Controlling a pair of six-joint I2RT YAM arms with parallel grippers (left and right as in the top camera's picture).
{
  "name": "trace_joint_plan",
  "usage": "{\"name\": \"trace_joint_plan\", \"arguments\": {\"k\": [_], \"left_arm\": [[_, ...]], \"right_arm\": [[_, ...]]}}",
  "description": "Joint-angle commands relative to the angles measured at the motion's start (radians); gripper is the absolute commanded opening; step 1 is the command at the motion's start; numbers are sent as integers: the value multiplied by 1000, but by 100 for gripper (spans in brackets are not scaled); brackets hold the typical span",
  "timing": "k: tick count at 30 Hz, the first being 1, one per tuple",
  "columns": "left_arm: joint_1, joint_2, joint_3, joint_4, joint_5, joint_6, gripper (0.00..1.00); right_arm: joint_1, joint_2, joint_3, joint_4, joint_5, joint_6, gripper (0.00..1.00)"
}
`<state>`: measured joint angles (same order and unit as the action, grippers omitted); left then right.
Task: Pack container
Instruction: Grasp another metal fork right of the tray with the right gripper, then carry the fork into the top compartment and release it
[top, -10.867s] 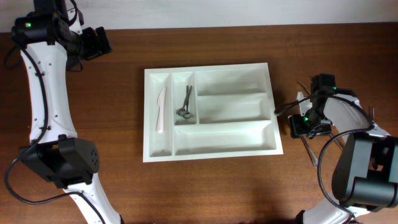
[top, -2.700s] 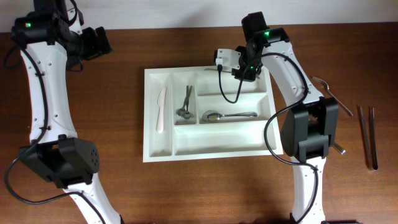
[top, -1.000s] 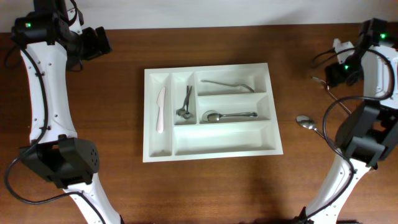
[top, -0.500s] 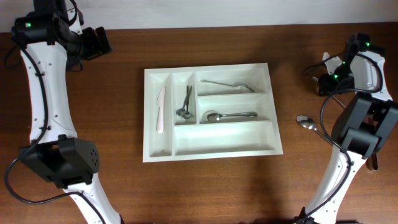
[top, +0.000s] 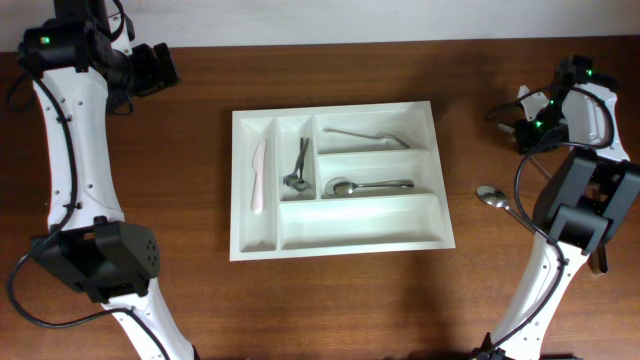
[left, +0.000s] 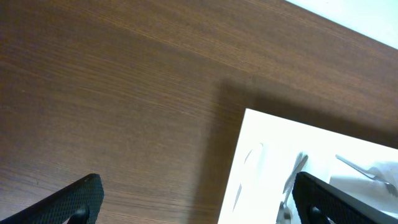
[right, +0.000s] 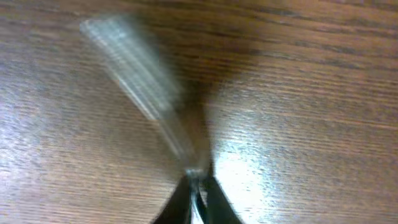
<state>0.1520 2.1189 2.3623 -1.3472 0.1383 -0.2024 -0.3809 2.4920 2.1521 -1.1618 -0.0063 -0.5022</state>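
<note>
Right hand (right: 197, 183), right of the container (top: 350, 222), pinches a blurred utensil (right: 143, 93); left hand (left: 202, 194) gapes empty. Likely the pick step; next, carry it in.

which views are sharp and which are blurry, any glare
Overhead: sharp and evenly lit, the container bright but readable. Left wrist: the table grain is clear, the container washed out and soft. Right wrist: heavily blurred, the metal utensil smeared above the right hand, with a glare patch on the wood beside it.

Blurred silvery utensil (right: 149, 93) slants across wooden table (right: 311, 93); hand (right: 196, 200) pinches its lower end.
</note>
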Motion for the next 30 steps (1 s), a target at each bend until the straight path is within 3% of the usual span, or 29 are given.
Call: {"name": "trace_joint_plan", "arguments": {"k": [1,9,15,22,27,30], "left_arm": [[2,-4,13,-1,-4,5,99],[2,-4,13,-1,-4,6,99],[2,-4,13,-1,-4,6,99],[2,-4,13,-1,-4,6,99],[2,-4,13,-1,-4,6,99],[2,-4,13,-1,-4,5,99]], "right_arm": [[1,22,-9,0,-39,15,4],[37,-45,74,-16,-92,78,3],[142,-83,251,-78,-169,56,4],[345,-86,409,-149,-187,-85,4],[510,-83,404,-217,-260,-371,4],[586,-81,400,-234,-260,-469,4]]}}
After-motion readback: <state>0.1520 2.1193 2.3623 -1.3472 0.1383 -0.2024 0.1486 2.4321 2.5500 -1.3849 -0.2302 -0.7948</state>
